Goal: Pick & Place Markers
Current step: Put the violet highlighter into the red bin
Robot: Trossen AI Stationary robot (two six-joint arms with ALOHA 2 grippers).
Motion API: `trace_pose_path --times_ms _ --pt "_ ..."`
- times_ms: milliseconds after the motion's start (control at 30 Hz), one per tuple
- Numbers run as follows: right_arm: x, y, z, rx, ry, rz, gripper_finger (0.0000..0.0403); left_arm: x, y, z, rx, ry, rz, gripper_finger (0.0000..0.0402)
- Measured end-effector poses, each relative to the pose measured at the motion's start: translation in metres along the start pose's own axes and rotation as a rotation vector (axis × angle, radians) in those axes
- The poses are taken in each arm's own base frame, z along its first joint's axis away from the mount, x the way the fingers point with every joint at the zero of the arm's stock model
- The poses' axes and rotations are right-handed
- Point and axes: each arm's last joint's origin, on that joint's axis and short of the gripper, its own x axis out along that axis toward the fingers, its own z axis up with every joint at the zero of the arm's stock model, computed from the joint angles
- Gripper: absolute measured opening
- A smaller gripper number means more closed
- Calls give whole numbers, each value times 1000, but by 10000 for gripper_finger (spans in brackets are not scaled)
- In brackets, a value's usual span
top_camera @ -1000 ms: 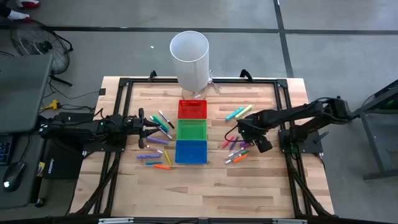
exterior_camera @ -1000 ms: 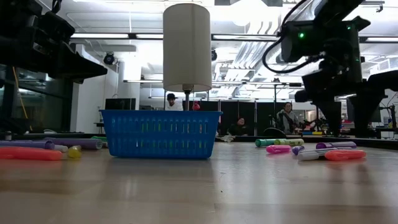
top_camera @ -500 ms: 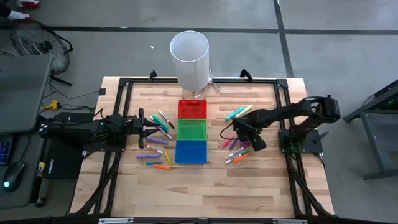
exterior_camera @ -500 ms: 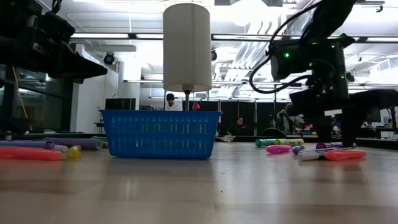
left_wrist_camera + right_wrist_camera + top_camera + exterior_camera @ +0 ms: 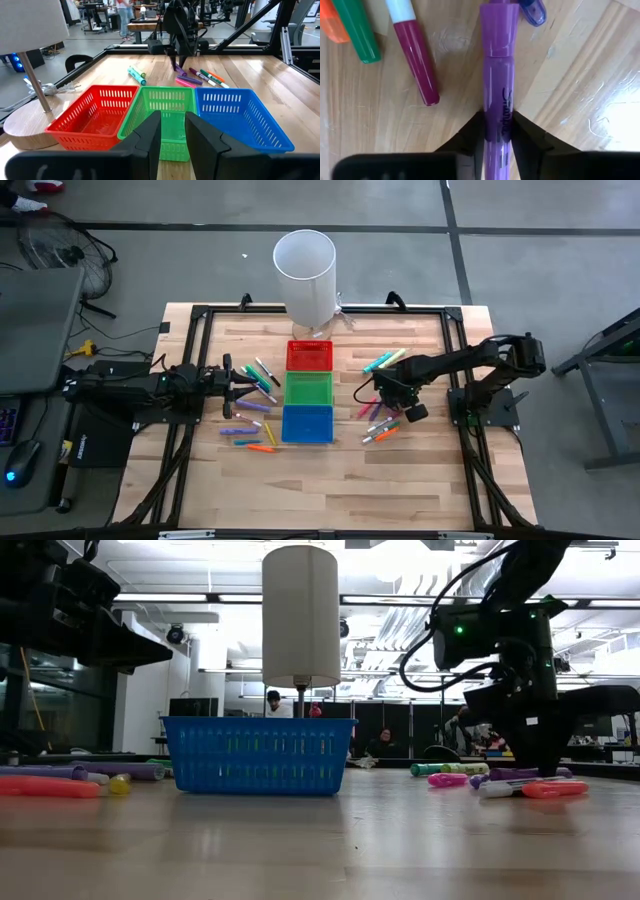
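Note:
Loose markers lie flat on the wooden table in two groups, one (image 5: pixel 255 395) left of the bins and one (image 5: pixel 381 425) right of them. My right gripper (image 5: pixel 386 402) stands over the right group, pointing down, shut on a purple marker (image 5: pixel 498 65). A dark red marker (image 5: pixel 415 60), a green one (image 5: pixel 357 35) and an orange one (image 5: pixel 332 25) lie beside it. My left gripper (image 5: pixel 232 380) waits at the table's left, level, open and empty, facing the bins. My right gripper pinches the purple marker's barrel (image 5: pixel 498 107) between its two fingers, one on each long side. The fingers come from above, pointing down, and lie across the marker. The marker lies flat on the table.
Red (image 5: pixel 309 355), green (image 5: pixel 308 388) and blue (image 5: pixel 307 423) bins stand in a row at the table's middle. A white lamp shade (image 5: pixel 305 275) stands at the far edge. Two more markers (image 5: pixel 383 361) lie farther back on the right. Bare wood lies toward the near edge.
My right gripper has come down onto the right group of markers, drifting slightly toward the bins, and has shut on the purple marker. The marker has stayed on the table.

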Motion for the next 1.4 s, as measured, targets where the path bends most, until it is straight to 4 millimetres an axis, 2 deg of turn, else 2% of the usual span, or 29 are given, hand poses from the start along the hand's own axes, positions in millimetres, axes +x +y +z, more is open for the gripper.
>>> trace_pose_path --times_ms 433,667,867,1133,1400 --pt "-6 1 -2 94 -33 -9 56 0 0 0 0 0 0 85" --pt "-24 3 -7 184 -107 -37 55 0 0 0 0 0 0 85" --pt "-55 2 -5 257 -175 -68 55 0 0 0 0 0 0 85" --pt "-105 -20 20 310 -247 -94 57 0 0 0 0 0 0 85" --pt "-126 -51 61 333 -259 -104 58 0 0 0 0 0 0 85"
